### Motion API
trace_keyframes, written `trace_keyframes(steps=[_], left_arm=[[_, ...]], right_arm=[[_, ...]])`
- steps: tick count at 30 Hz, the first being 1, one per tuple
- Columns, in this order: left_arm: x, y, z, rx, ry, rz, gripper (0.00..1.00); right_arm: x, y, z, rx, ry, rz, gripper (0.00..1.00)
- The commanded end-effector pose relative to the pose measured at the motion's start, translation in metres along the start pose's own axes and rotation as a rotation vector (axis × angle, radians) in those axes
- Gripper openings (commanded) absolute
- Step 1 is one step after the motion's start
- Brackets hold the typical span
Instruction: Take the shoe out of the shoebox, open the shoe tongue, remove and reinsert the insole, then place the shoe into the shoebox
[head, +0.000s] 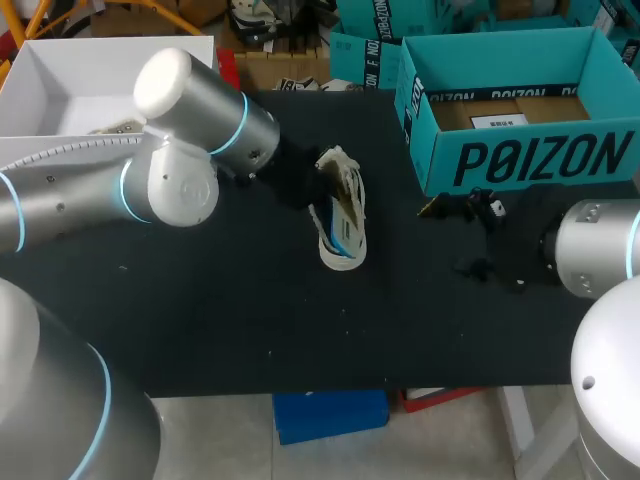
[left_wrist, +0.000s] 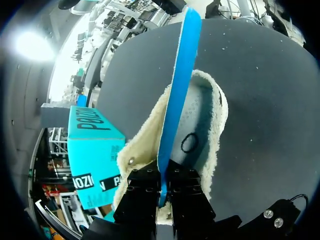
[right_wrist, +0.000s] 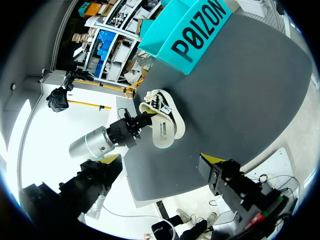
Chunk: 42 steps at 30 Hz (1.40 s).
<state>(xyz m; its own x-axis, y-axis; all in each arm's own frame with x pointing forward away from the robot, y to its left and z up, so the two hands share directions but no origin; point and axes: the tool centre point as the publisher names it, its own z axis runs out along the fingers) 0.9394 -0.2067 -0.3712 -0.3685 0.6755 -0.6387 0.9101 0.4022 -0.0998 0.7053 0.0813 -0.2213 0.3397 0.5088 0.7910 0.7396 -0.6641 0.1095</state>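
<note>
A cream, fleece-lined shoe (head: 341, 212) stands upright in the middle of the black table, also seen in the right wrist view (right_wrist: 161, 120). My left gripper (head: 288, 176) is at the shoe's opening. In the left wrist view the left gripper (left_wrist: 162, 194) is shut on a thin blue insole (left_wrist: 178, 90), seen edge-on and running out ahead of the fingers beside the fleecy lining (left_wrist: 150, 142). My right gripper (head: 466, 238) is held well above the table to the shoe's right, near the shoebox front. The right gripper (right_wrist: 161, 158) is open wide with nothing between its fingers.
The open teal shoebox (head: 520, 160) stands at the back right of the table, its printed front wall facing me; it also shows in both wrist views (right_wrist: 196, 31) (left_wrist: 92, 150). The table's front edge (head: 330, 385) runs below the shoe.
</note>
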Motion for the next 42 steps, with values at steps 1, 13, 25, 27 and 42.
trace_keyframes(steps=[1,13,25,27,42], left_arm=[[-0.001,0.000,0.000,0.066,-0.052,0.002,0.00],[0.002,0.005,0.006,-0.015,-0.072,0.083,0.00],[0.003,0.022,0.007,-0.140,-0.033,0.113,0.00],[0.004,0.023,0.008,-0.144,-0.026,0.107,0.00],[-0.016,-0.006,-0.007,0.048,-0.136,0.019,0.64]], right_arm=[[-0.006,-0.007,0.001,-0.155,0.012,0.015,1.00],[-0.006,-0.007,0.001,-0.155,0.012,0.015,1.00],[-0.006,-0.007,0.001,-0.155,0.012,0.015,1.00],[-0.006,-0.007,0.001,-0.155,0.012,0.015,1.00],[-0.006,-0.007,0.001,-0.155,0.012,0.015,1.00]])
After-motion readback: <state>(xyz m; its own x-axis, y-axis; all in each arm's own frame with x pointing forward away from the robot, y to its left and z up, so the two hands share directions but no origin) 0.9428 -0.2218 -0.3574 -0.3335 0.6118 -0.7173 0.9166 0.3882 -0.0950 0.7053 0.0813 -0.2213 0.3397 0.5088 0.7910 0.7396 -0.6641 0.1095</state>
